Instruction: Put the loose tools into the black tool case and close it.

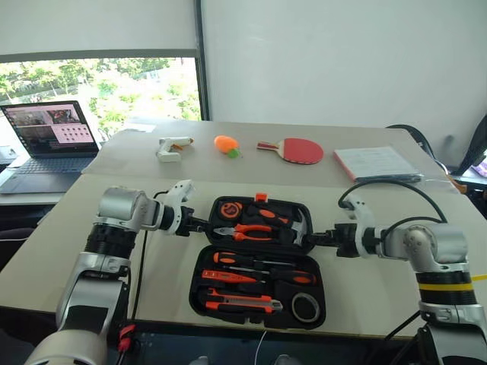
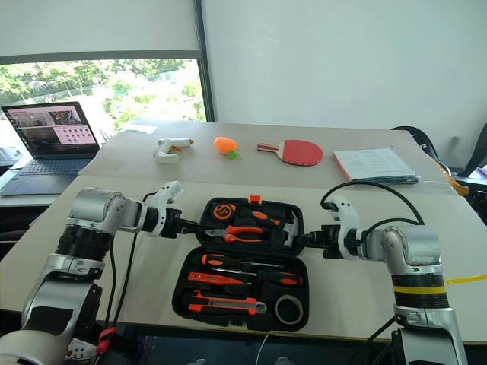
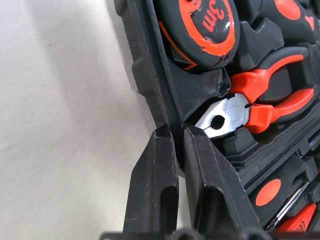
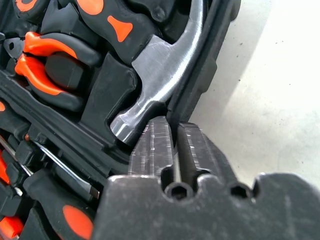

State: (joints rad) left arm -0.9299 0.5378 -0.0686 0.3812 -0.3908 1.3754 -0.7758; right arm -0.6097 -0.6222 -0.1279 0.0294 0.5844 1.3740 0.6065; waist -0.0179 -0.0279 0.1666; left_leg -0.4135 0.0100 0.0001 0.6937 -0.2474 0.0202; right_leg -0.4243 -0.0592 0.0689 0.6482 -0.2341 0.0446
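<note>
The black tool case [image 1: 199,285] lies open on the near table, its far half raised a little. Two black-and-orange screwdrivers [image 1: 255,261], a thin orange tester [image 1: 225,276], the utility knife [image 1: 240,305] and the black tape roll [image 1: 306,306] sit in slots of the near half. Pliers [image 3: 265,102] and a hammer [image 4: 150,65] fill the far half. My left gripper [image 3: 175,145] is shut on the far half's left rim, one finger outside the wall and one inside. On the right rim, beside the hammer head, my right gripper [image 4: 172,131] is shut too.
On a separate desk to the left is an open laptop; on the far table are a white glue gun [image 1: 171,147], a small orange object [image 1: 226,144], a red paddle [image 1: 298,150] and a stack of papers [image 1: 377,162]. The case sits close to the table's front edge.
</note>
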